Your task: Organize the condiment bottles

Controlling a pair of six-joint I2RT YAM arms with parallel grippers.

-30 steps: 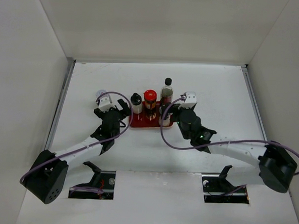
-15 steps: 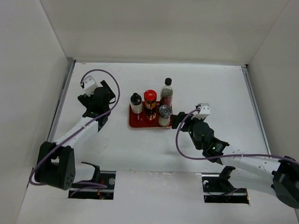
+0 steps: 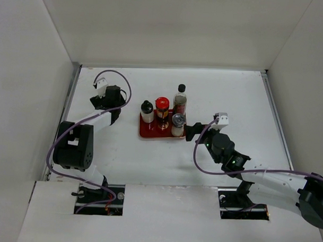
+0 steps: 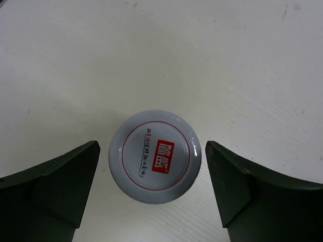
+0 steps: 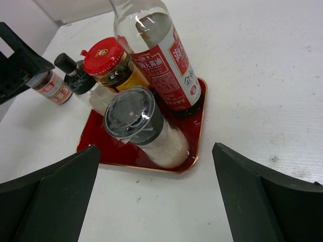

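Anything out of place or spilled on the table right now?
One white-lidded jar stands off the red tray, alone on the table to its left, between the left gripper's open fingers without touching them. The other four bottles stand upright on the tray. No spill shows.

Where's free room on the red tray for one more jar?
The tray is bare at front left, bordered behind by the white bottle and red-lidded jar, on the right by the grey-lidded jar. The back row is crowded; the right hand hangs off the right edge.
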